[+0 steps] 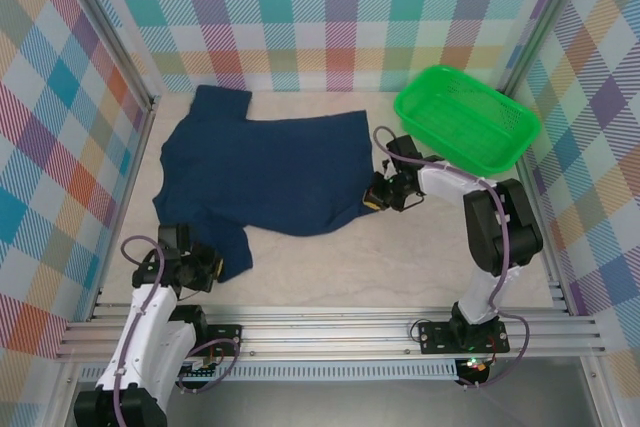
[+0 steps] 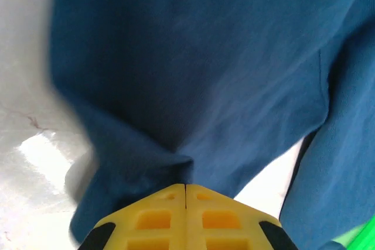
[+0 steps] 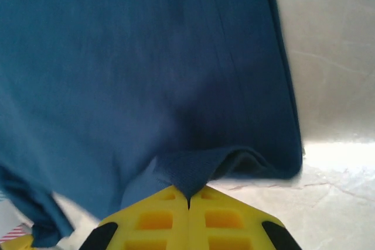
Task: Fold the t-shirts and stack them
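Top external view: the navy t-shirt [image 1: 270,172] lies spread over the table's [image 1: 400,267] left half. The left gripper [image 1: 213,265] pinches its near-left corner and the right gripper [image 1: 374,197] its right edge, both with jaws fully closed on cloth.

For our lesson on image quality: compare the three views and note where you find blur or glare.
Top external: evenly lit and sharp, the t-shirt crisp on the table. Left wrist: the t-shirt's left edge is smeared, with white glare on the table at lower left. Right wrist: fabric soft, table washed out bright at right.
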Motion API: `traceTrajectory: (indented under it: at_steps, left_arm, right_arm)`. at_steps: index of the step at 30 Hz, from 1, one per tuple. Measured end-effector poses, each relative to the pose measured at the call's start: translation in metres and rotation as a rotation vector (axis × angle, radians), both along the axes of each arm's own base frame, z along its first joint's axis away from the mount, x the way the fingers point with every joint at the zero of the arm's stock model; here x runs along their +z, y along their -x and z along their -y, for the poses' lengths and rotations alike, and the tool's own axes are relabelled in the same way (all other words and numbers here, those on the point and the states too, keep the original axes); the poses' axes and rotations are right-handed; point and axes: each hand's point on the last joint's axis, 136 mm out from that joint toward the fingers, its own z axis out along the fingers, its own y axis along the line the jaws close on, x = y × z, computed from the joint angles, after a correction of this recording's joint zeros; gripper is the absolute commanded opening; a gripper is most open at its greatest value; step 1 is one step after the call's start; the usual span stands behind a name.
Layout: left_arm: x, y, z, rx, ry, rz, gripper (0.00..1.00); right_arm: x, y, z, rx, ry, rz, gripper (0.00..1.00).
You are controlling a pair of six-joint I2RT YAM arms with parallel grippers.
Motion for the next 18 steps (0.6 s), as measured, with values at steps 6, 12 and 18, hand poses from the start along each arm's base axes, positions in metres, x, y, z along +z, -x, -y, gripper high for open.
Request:
traceTrajectory:
  at_steps: [6, 12, 18]
  left_arm:
    - [0.006, -0.006, 0.007, 0.020, 0.038, 0.065, 0.00]
    - [0.008, -0.013, 0.018, 0.012, 0.073, 0.075, 0.00]
    - [0.014, -0.017, 0.044, -0.069, 0.092, 0.068, 0.00]
  right_arm:
    - [-0.019, 0.012, 0.022, -0.029, 0.115, -0.032, 0.00]
    - [-0.017, 0.025, 0.047, -0.061, 0.228, -0.039, 0.00]
    - [-0.011, 0.022, 0.077, -0.104, 0.288, -0.022, 0.00]
